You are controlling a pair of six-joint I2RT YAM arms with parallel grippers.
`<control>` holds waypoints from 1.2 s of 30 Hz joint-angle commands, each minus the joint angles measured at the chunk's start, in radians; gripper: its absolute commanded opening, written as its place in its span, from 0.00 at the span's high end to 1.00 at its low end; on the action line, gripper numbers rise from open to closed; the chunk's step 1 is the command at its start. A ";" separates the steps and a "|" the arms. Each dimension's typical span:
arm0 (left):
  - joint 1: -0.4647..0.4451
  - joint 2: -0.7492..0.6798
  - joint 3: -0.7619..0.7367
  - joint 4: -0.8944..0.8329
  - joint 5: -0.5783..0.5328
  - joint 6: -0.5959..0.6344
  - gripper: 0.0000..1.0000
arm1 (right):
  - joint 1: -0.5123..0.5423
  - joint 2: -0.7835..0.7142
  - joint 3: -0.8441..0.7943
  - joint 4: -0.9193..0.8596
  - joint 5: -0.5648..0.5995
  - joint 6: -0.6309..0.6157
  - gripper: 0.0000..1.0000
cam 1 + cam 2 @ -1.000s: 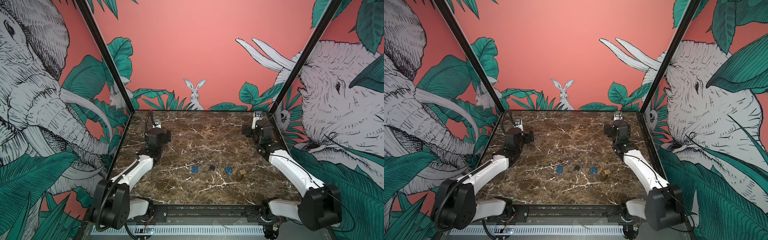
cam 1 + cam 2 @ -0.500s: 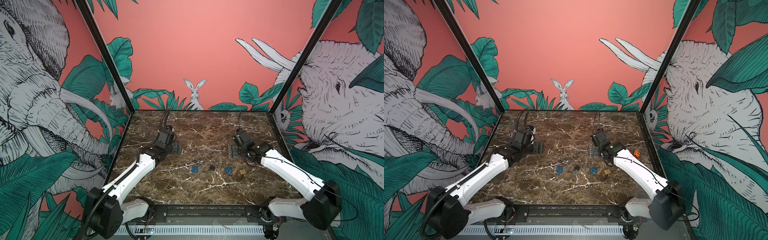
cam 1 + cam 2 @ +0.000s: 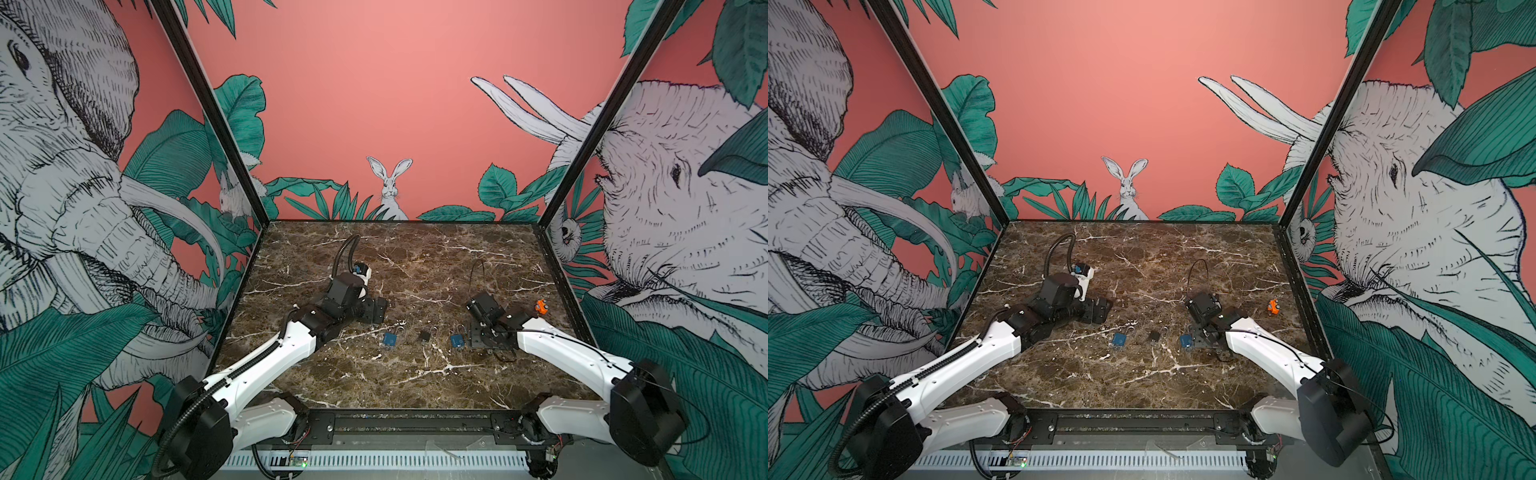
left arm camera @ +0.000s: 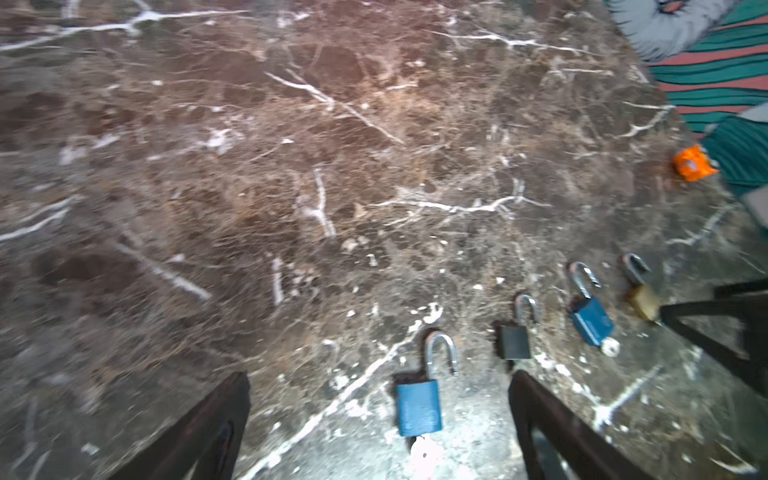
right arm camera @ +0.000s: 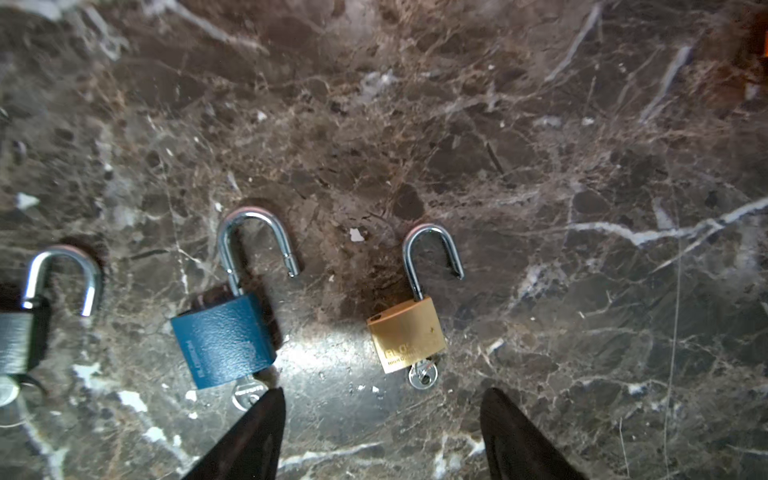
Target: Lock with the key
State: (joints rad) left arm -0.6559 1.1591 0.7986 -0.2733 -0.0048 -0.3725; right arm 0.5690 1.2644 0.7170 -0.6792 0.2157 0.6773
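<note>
Four padlocks [image 4: 417,407] side by side on table [image 4: 291,166].

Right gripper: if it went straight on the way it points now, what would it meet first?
Probably the key in the brass padlock, lying straight ahead of the open right gripper, then the padlock's body. Its height above the table is unclear.

Evenly lit top views, wide-angle bowing at edges, left wrist view blurred, white glare on marble tabletop [image 5: 328,353]
</note>
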 commanded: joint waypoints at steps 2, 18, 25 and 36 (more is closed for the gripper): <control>-0.007 0.030 0.039 0.017 0.073 0.010 0.02 | -0.036 0.019 -0.036 0.097 -0.028 0.007 0.36; -0.009 0.117 0.074 0.018 0.115 0.026 0.02 | -0.129 0.090 -0.080 0.181 -0.103 -0.011 0.48; -0.011 0.126 0.071 0.023 0.124 0.017 0.02 | -0.127 0.081 -0.096 0.181 -0.121 0.003 0.50; -0.018 0.141 0.062 0.037 0.127 0.019 0.02 | -0.095 0.122 -0.068 0.137 -0.065 0.024 0.53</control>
State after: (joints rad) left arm -0.6674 1.3022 0.8490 -0.2546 0.1162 -0.3550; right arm 0.4667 1.3647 0.6346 -0.5068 0.1143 0.6827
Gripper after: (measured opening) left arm 0.980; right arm 0.475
